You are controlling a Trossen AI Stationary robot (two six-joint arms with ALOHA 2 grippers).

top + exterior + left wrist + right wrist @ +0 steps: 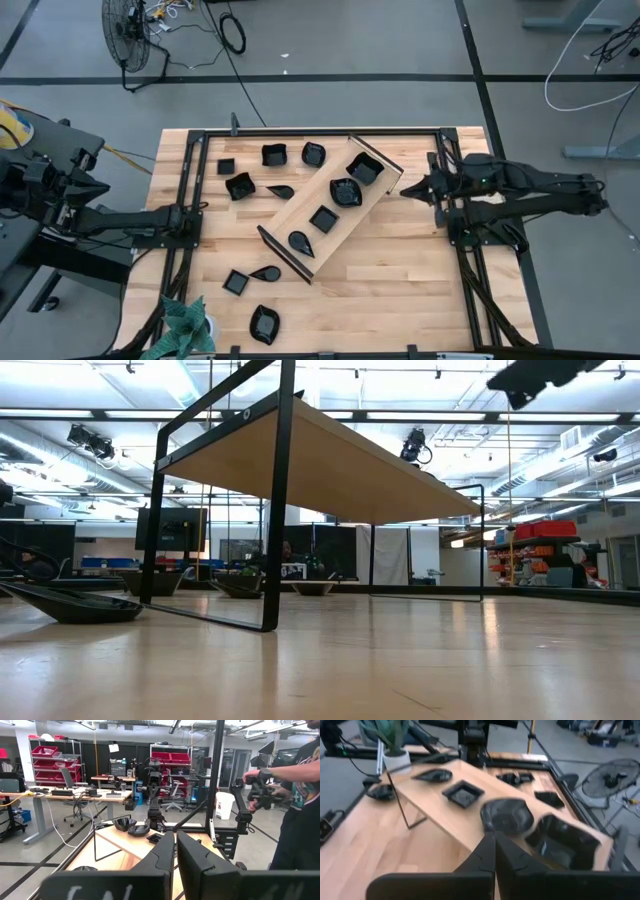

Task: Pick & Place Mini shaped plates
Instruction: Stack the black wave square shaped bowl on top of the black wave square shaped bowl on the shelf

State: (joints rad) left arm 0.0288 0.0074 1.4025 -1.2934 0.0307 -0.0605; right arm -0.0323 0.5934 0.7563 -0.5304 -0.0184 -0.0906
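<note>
While right gripper (406, 189) hangs pinched shut, empty, just off tray (290, 215) end at 3 o'clock, four mini shaped plates (345, 192) sit on tray; eight more scattered on table (400, 270) from 10 to 7 o'clock. Left gripper (200, 207) narrow, empty, waiting at 9 o'clock. Judged between placements; next: stay shut, draw back right from tray.
</note>
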